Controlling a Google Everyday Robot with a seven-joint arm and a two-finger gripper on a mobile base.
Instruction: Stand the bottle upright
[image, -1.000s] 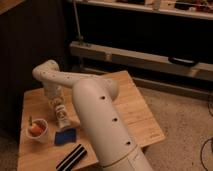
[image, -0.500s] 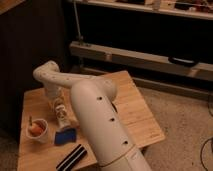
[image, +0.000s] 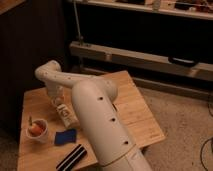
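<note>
Gripper (image: 56, 99) sits at the 9 o'clock side of the wooden table (image: 137, 117), at the end of the arm's white forearm, with its fingers closing on what looks like the upper end of the bottle (image: 65, 114). From the gripper the bottle runs off toward 5 o'clock, its long axis lying along the 11-to-5 line and leaning well off vertical, with its lower end near the tabletop. Whether that end touches the wood I cannot tell. At 7 o'clock from the bottle stands the white cup (image: 37, 130), and the blue pad (image: 65, 136) lies just below it at 6 o'clock. The coming move, I judge, is to swing the far end under the gripper.
</note>
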